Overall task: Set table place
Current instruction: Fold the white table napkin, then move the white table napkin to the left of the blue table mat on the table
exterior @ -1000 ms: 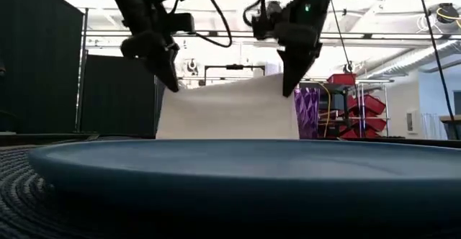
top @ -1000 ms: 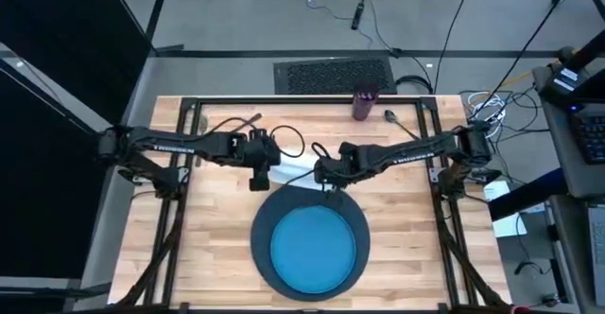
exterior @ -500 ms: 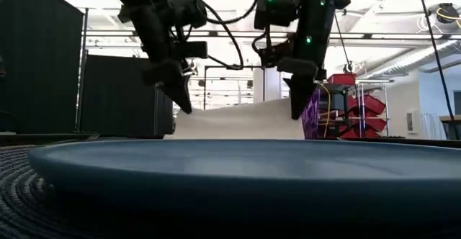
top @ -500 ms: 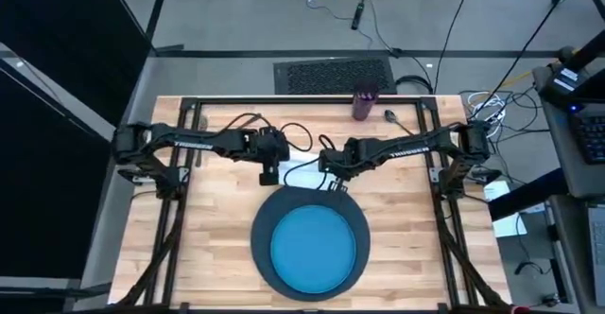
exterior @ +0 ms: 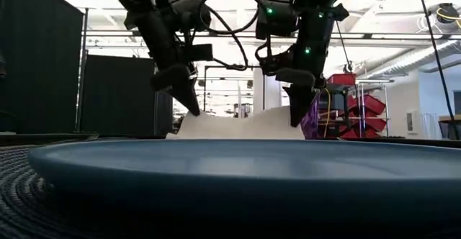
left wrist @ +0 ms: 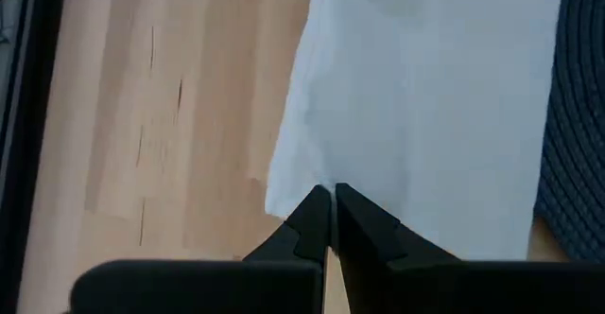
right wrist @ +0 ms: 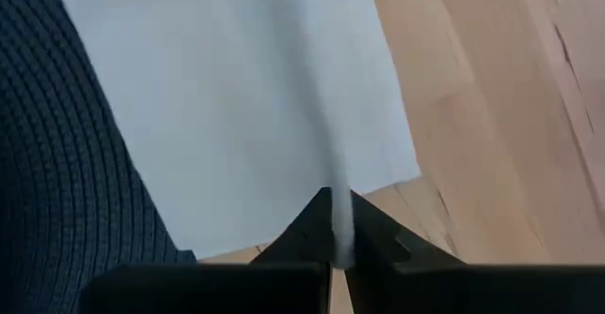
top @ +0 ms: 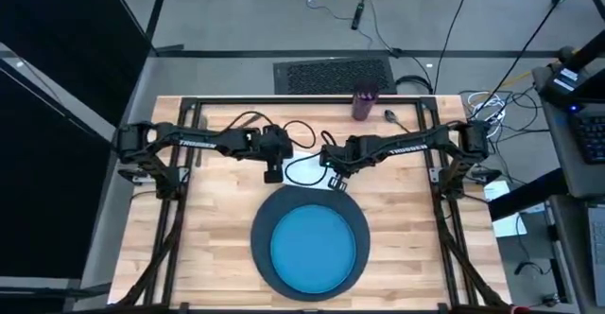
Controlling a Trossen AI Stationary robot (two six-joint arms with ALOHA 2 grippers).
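The white napkin (top: 307, 174) lies just beyond the navy disc (top: 260, 229), which carries the bright blue plate (top: 312, 248). My left gripper (top: 272, 172) is shut on the napkin's left end and my right gripper (top: 337, 180) on its right end. In the low view the napkin (exterior: 238, 126) sags low between my left gripper (exterior: 191, 111) and my right gripper (exterior: 297, 118). The purple cup (top: 363, 104) and a spoon (top: 392, 118) sit at the table's far edge. My left gripper pinches the napkin's left edge by the far corner (left wrist: 317, 177) between its two fingers, coming from above and pointing down. The cloth spreads out below the fingers onto the table. My right gripper pinches the napkin's right edge close to the far corner (right wrist: 338, 177), from above. A raised ridge of cloth runs up into the fingers; the rest lies spread below.
The pale wooden table (top: 213, 224) shows bare planks left and right of the disc. A black cable (top: 301, 153) loops over the napkin between the arms. The disc's woven rim (right wrist: 76, 163) lies right beside the napkin.
Both grippers have gone down and toward the table's far edge, still shut on the napkin. The napkin, which hung tall between them, has sunk and now spreads low over the table.
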